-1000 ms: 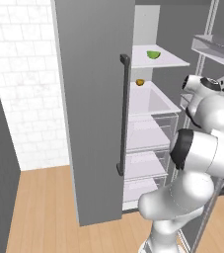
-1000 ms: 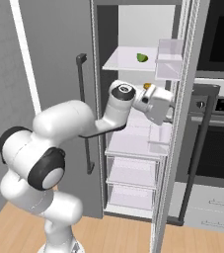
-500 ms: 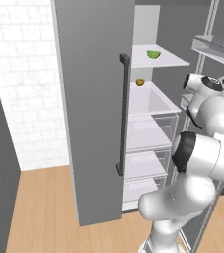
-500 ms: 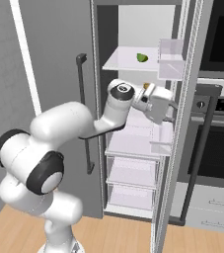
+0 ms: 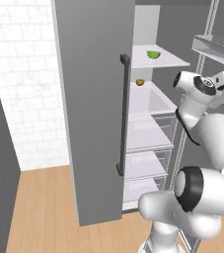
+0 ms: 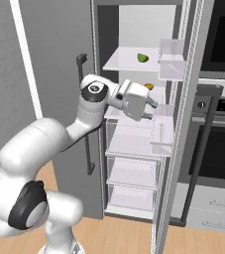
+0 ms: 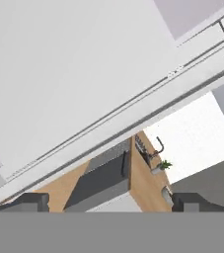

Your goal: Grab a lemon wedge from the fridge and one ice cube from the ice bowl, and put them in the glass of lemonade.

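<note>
The fridge point(image 5: 89, 99) stands with only its right door open. On its top white shelf point(image 6: 124, 63) lies the lemon wedge point(image 6: 142, 58), small and yellow-green, which the left base view also catches point(image 5: 153, 54). My gripper point(image 6: 150, 110) is open and holds nothing. It hangs in front of the second shelf, below and slightly right of the wedge, close to the right door's bins. In the hand view the fingertips point(image 7: 34, 200) stand wide apart with the door's pale inner face before them. The ice bowl and the glass of lemonade are out of view.
A tiny orange-brown item point(image 6: 148, 86) sits on the second shelf, just behind the hand. Clear door bins point(image 6: 171, 54) hang on the right door. Clear drawers point(image 6: 134, 139) fill the lower fridge. The black oven column point(image 6: 223, 44) is to the right, and the left door's bar handle point(image 5: 123, 113) is to the left.
The hand has drawn slightly left, away from the right door's bins, and turned a little. The jaws have stayed open.
</note>
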Tool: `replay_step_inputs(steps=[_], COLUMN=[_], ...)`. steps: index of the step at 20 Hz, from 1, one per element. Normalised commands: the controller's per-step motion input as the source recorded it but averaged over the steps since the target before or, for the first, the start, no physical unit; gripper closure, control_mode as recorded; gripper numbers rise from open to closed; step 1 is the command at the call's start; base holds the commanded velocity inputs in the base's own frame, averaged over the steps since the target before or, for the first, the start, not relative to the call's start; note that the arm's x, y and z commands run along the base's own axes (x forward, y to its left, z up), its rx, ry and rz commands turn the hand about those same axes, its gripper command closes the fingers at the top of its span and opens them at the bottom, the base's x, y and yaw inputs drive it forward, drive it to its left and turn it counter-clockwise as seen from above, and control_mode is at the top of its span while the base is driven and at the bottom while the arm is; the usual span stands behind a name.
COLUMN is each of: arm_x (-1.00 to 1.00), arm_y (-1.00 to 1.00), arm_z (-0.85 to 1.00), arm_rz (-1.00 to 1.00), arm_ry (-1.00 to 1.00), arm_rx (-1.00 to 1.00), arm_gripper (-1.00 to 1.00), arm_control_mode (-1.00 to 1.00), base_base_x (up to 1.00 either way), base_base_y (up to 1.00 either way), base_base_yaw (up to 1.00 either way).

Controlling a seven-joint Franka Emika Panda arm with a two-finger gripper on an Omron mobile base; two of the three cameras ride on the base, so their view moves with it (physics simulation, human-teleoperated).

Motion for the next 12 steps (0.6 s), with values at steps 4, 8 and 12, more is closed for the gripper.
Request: replay_step_inputs(steps=[4, 8, 12], arm_x=[-0.52, -0.19, -0.06], arm_y=[0.61, 0.59, 0.72], arm_z=[0.19, 0.02, 0.00], arm_rz=[0.00, 0.00, 0.00], arm_ry=[-0.03, -0.13, -0.20], arm_rx=[0.02, 0.20, 0.37], arm_gripper=[-1.00, -1.00, -1.00], arm_control_mode=[-1.00, -1.00, -1.00], base_base_x=[0.00, 0.00, 0.00], base_base_y=[0.00, 0.00, 0.00], base_base_yaw=[0.00, 0.00, 0.00])
